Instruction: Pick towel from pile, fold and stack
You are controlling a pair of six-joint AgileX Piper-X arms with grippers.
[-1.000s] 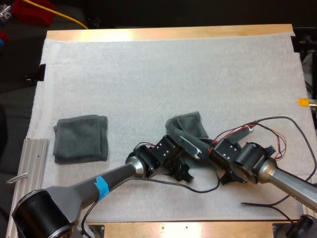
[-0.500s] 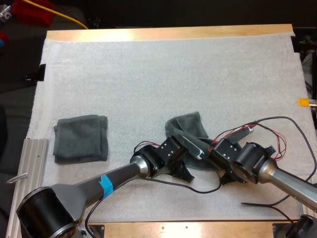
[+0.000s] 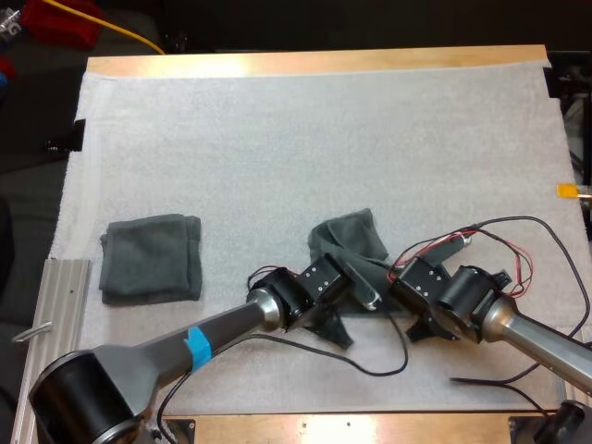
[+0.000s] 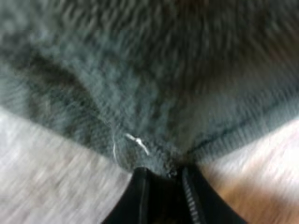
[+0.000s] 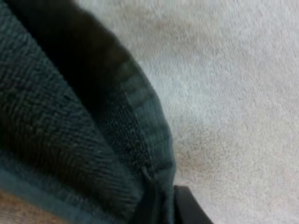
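Left gripper [image 4: 163, 173] is pinched tight on the hem of the crumpled towel [image 3: 350, 233]; right gripper [image 5: 164, 198] is clamped on another edge of the same towel, cloth squeezed between the fingers on both. Towel sits mid-mat toward the near side of the white mat [image 3: 324, 139], both arms meeting at its near edge. Folded towel [image 3: 151, 257] lies flat well off to the left by the mat's edge, wooden table [image 3: 314, 63] showing past the far side.

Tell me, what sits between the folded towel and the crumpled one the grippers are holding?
Nothing but bare white mat. The high view shows that stretch between the folded towel and the crumpled towel.
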